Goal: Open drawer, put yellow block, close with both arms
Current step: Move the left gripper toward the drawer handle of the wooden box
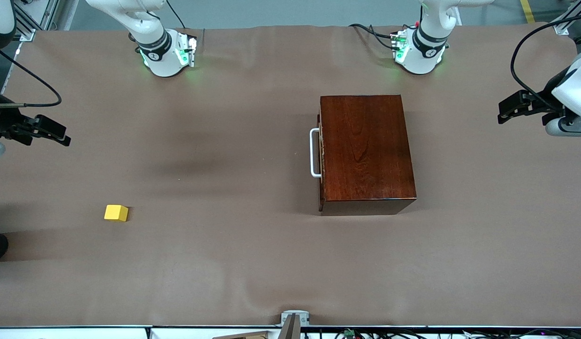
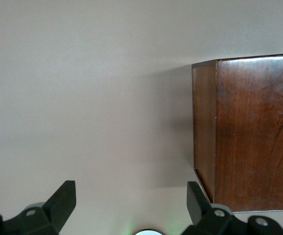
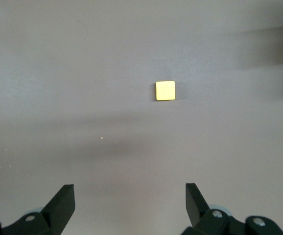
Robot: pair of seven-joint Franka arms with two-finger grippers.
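On the brown cloth-covered table (image 1: 252,263), a glossy dark reddish-brown wooden box (image 1: 367,147) is shown toward the left arm's end, its drawer (image 1: 321,153) fully closed so that only the white U-shaped bar handle (image 1: 314,153) projects from the face turned toward the right arm's end. The small bright yellow cube, the yellow block (image 1: 116,213), is seen well apart from the box, toward the right arm's end and nearer to the front camera than the handle.

The black two-finger left gripper (image 2: 131,205) is held over bare cloth at the left arm's end, fingers spread and nothing between them; a corner of the box is caught in its wrist view. The black two-finger right gripper (image 3: 130,205) is held over the cloth at the right arm's end, fingers likewise spread and empty, with the yellow block centred ahead in its wrist view.

No step is judged to have been begun: the drawer is shut and the block is untouched. The opening step is taken to be in hand. The next move calls for a gripper to be brought to the handle, closed around the bar and drawn away from the box, while the box is probably braced by the other arm against sliding.
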